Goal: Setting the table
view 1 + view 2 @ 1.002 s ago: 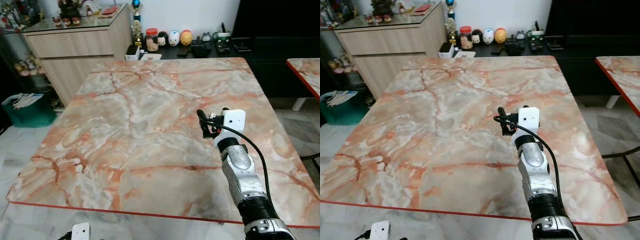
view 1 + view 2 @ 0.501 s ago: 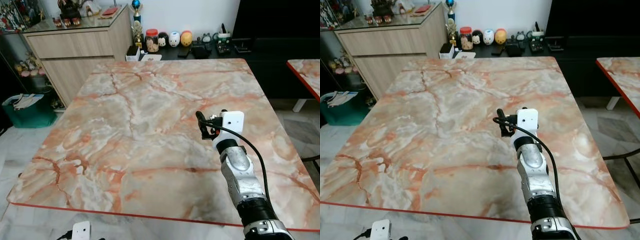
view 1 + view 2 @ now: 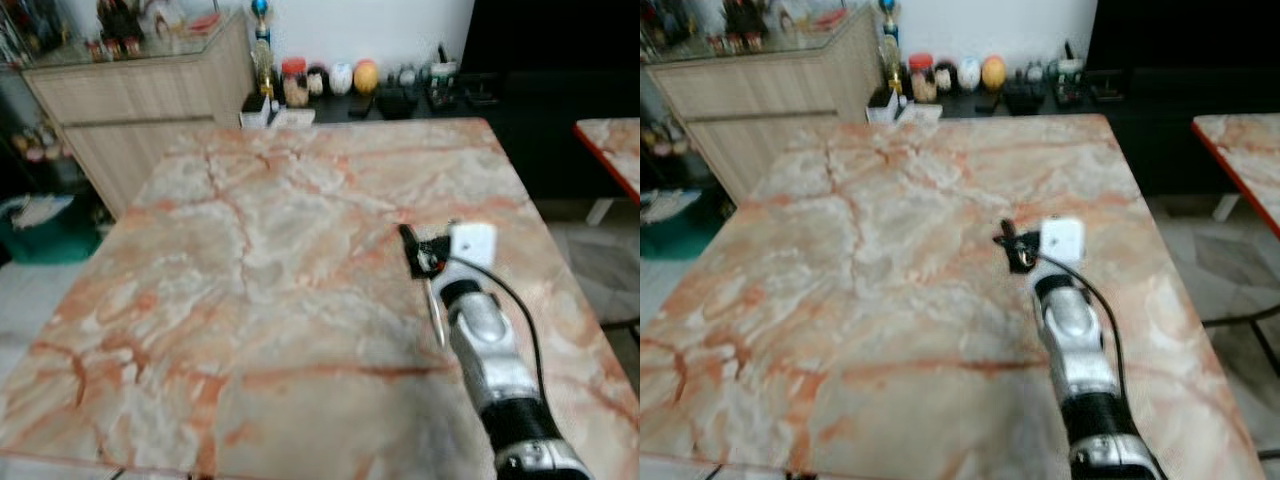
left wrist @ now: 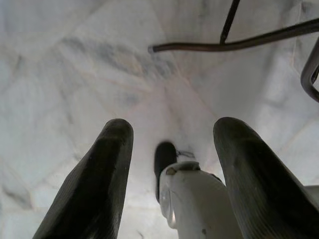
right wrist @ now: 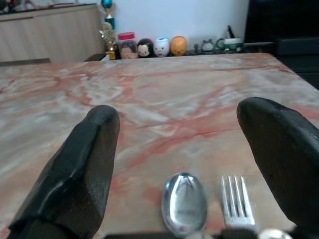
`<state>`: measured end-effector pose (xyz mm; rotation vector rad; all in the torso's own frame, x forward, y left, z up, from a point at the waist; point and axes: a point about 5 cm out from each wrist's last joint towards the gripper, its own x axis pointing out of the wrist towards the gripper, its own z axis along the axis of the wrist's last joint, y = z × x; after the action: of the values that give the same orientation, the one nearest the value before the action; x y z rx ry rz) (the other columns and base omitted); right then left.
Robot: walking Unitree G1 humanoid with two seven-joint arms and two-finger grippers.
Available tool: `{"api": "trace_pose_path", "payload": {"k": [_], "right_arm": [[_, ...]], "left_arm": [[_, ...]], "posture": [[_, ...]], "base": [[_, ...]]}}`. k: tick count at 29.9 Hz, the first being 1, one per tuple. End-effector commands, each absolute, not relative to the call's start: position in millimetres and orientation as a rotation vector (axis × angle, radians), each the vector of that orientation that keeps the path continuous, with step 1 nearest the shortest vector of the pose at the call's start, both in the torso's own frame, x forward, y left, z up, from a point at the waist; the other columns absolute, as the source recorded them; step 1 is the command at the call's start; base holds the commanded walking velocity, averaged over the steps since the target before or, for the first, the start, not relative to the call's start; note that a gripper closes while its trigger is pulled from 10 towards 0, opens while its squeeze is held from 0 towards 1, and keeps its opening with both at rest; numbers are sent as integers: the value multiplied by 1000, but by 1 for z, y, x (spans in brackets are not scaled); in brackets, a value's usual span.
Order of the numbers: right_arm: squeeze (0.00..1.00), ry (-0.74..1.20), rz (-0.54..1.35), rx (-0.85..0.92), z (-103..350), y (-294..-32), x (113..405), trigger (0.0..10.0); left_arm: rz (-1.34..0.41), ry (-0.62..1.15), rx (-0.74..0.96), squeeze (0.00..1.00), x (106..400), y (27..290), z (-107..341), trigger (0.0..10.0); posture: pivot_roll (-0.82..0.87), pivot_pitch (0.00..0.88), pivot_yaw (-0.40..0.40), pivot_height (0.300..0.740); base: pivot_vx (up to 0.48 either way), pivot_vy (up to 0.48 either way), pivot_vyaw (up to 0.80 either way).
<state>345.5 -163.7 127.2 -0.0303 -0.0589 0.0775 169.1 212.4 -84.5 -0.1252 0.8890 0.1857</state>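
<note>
A silver spoon (image 5: pixel 184 201) and a fork (image 5: pixel 235 199) lie side by side on the marble table (image 3: pixel 250 250), just under my right wrist. My right gripper (image 5: pixel 179 112) hangs low over them with its two black fingers wide apart and nothing between them. From the head, the right gripper (image 3: pixel 410 245) is right of the table's middle, and a thin silver handle (image 3: pixel 434 308) shows beside the wrist. My left gripper (image 4: pixel 175 127) hangs open beside my leg over the pale floor.
A wooden cabinet (image 3: pixel 130 90) stands at the far left, with jars and figurines (image 3: pixel 340 78) on a low shelf behind the table. A second marble table (image 3: pixel 612 140) is at the right. A green bin (image 3: pixel 35 225) sits on the floor. Dark chair legs (image 4: pixel 234 45) cross the floor.
The head view has shifted forward and blurred as the camera moved. The right arm has moved a little over the table. A thin silver handle now shows beside its wrist.
</note>
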Motion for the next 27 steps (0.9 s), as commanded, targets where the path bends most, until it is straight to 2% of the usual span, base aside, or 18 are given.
{"api": "trace_pose_path", "payload": {"k": [1, 11, 12, 13, 14, 16, 17, 18, 19, 27], "right_arm": [[0, -61, 104, -19, 129, -151, 346, 10000], [0, 124, 18, -73, 107, -156, 347, 10000], [137, 175, 5, -33, 102, -156, 347, 10000], [137, 210, -3, -2, 99, -156, 347, 10000], [1000, 262, -27, 52, 93, -155, 347, 10000], [1000, 289, -26, 46, 91, -153, 348, 10000], [1000, 315, -7, -10, 88, -149, 349, 10000], [90, 331, -5, -20, 87, -146, 349, 10000], [0, 346, 2, -21, 86, -143, 350, 10000], [0, 367, -34, -7, 86, -144, 351, 10000]], "left_arm": [[210, 921, -115, 0, 158, 222, -88, 10000], [206, 925, -118, 0, 158, 221, -88, 10000], [205, 925, -117, 0, 158, 221, -88, 10000], [205, 925, -117, 0, 158, 221, -88, 10000], [203, 926, -117, 0, 159, 221, -88, 10000], [203, 927, -116, 0, 159, 221, -88, 10000], [202, 927, -118, 0, 159, 221, -88, 10000], [201, 928, -119, 0, 158, 220, -88, 10000], [201, 927, -120, 0, 158, 220, -88, 10000], [202, 927, -123, 0, 158, 220, -88, 10000]], "posture": [[-93, 0, 61, 740], [-93, 0, 61, 740], [-94, 0, 60, 740], [-94, 0, 60, 740], [-97, 0, 60, 740], [-97, 0, 60, 740], [-96, 0, 60, 740], [-93, 0, 59, 740], [-93, 0, 59, 740], [-91, 0, 57, 740]], "base": [[0, 0, 0], [0, 0, 0], [0, 0, 0], [0, 0, 0], [0, 0, 0], [0, 0, 0], [0, 0, 0], [0, 0, 0], [0, 0, 0], [0, 0, 0]]}}
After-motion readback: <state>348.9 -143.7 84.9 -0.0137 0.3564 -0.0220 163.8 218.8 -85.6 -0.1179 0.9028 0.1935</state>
